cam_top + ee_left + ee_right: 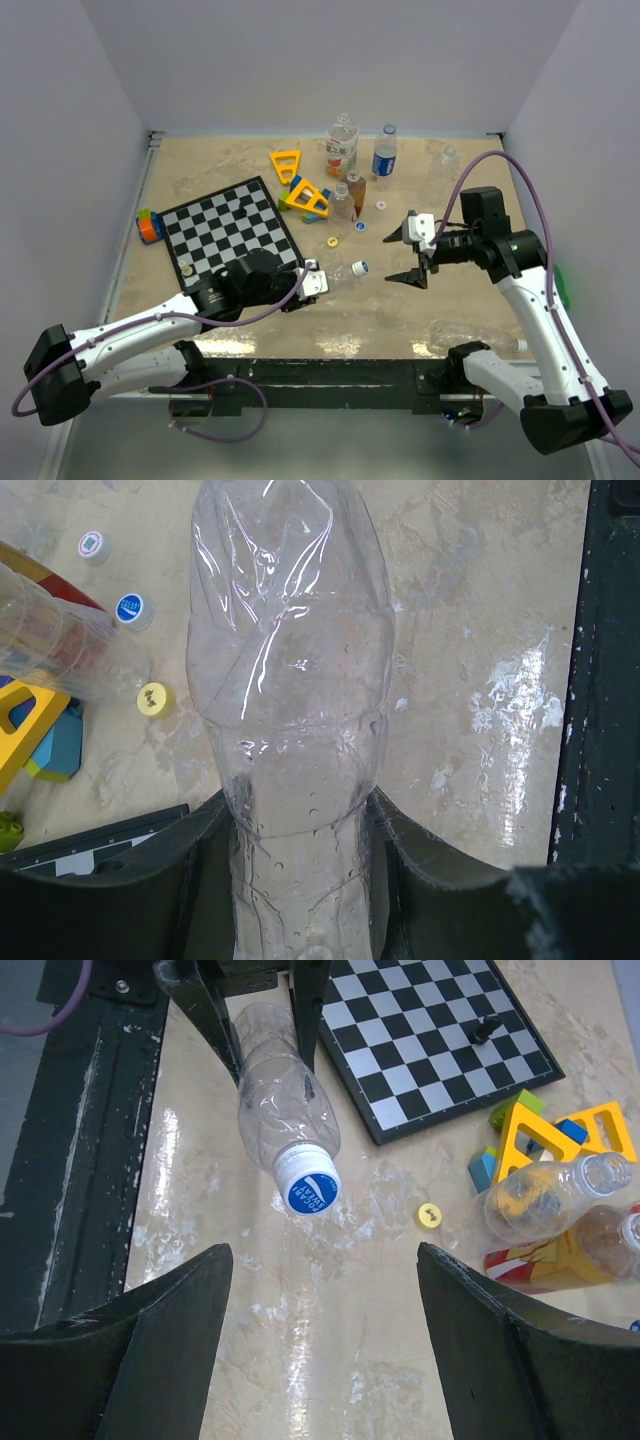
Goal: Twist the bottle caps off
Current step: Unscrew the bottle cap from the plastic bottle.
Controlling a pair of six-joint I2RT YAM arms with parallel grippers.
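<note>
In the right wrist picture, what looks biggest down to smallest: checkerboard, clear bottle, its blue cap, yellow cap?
1. checkerboard, partly cut off
2. clear bottle
3. blue cap
4. yellow cap
The blue cap may sit nearer the camera, so the two caps could really match.

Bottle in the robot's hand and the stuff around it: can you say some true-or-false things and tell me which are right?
1. The left gripper holds a clear bottle. True.
2. That bottle's blue cap is already off. False: it is on the bottle.
3. The right gripper is shut on a cap. False: it is open and empty.
4. A yellow cap lies loose on the table. True.
</note>
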